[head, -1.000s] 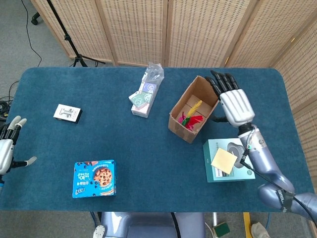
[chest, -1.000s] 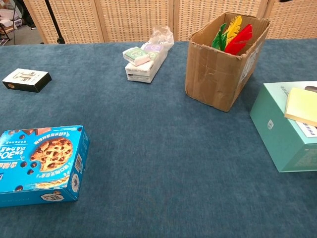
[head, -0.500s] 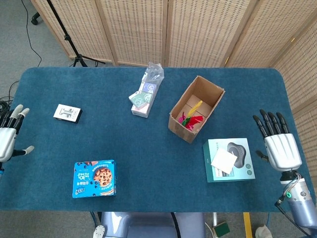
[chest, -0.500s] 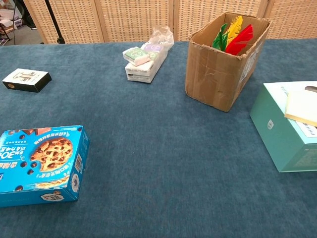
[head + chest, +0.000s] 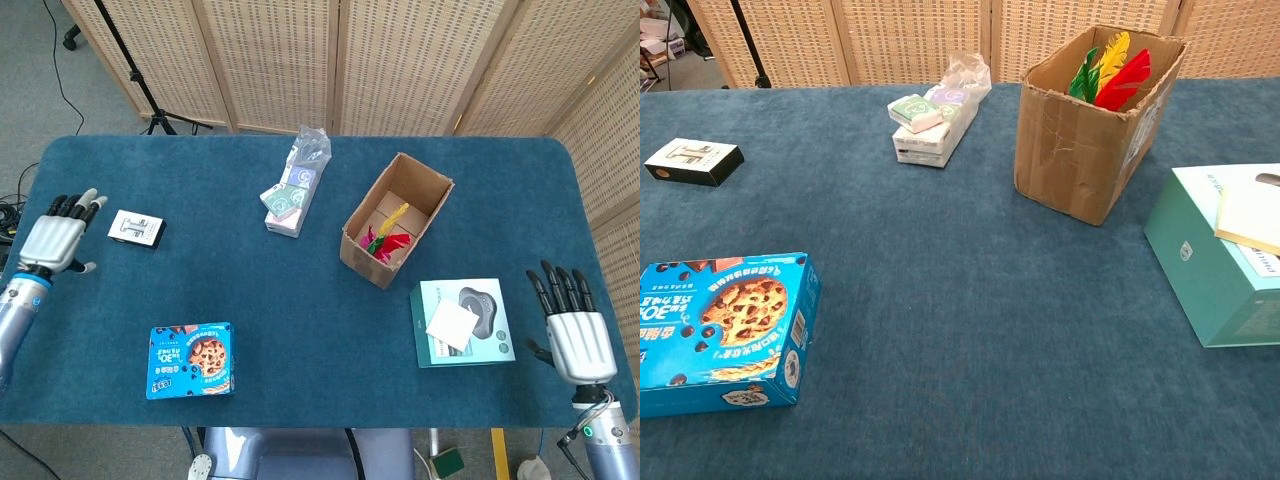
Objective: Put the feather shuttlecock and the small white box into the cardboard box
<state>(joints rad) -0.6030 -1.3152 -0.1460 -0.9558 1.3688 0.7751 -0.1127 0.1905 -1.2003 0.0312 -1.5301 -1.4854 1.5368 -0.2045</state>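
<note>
head view: left hand is empty with fingers spread, just left of the small white box, whose long axis runs left-right. feather shuttlecock lies in the cardboard box. right hand, empty and spread, is well apart.

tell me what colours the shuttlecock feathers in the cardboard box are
Green, yellow and red feathers, clearest in the chest view.

Honestly not much we can read here: the blue cookie box has a big "30" printed on its top, and the characters around it are too small for us to make out. The small white box has a dark mark on top, but we can't read it either.
</note>
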